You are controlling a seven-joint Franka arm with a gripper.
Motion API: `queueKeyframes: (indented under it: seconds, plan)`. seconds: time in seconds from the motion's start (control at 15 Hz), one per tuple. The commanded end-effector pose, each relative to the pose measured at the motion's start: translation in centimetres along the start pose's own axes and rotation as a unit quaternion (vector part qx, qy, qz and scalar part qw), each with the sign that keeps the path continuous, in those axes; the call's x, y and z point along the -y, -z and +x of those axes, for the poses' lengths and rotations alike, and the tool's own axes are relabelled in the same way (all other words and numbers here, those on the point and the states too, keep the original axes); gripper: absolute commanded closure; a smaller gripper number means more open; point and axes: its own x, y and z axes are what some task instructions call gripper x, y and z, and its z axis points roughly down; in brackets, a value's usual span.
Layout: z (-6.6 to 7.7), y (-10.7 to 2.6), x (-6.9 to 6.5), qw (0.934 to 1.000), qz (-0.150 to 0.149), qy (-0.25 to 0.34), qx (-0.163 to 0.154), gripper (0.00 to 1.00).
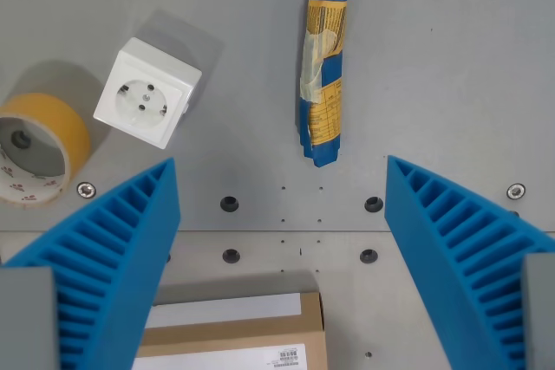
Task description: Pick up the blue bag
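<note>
- At the far left edge of the wrist view I am seeing a roll of yellowish tape (35, 146) lying flat on the grey worktop (451, 67), partly cut off by the frame.
- Just right of the tape, a white socket cube (147, 91) is sitting turned at an angle, its two-hole face pointing up at the camera, apart from the tape.
- In the near left corner, the tool's left blue ribbed finger (113, 257) is reaching into the picture, its tip ending below the socket cube.
- Between the fingers at the near edge, a brown cardboard box (234, 340) with a white label is lying on the worktop, cropped by the bottom of the frame.
- I am reading the tool (279, 164) as spread wide, holding nothing, with bare worktop and a few screw holes showing between the fingertips.
- The blue bag (323, 71) is lying right of centre and farther away, long and narrow, running from far to near, with a yellow printed label and a strip of clear tape on it.
- The bag's near end is sitting just beyond the line between the fingertips, touching neither finger.
- At the near right, the other blue ribbed finger (460, 249) is coming in from the corner, well apart from the bag.
</note>
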Motion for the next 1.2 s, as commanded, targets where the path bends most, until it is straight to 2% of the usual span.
queueKeyframes:
  seconds: [0.07, 0.47, 1.2]
  plan:
    - [0.0, 0.3, 0.0, 1.0000, 0.000, 0.000, -0.003, 0.00]
    - [-0.1, -0.4, -0.1, 1.0000, 0.001, 0.002, -0.007, 0.00]
    - [-0.7, -5.8, -1.8, 0.9985, 0.004, 0.018, -0.052, 0.00]
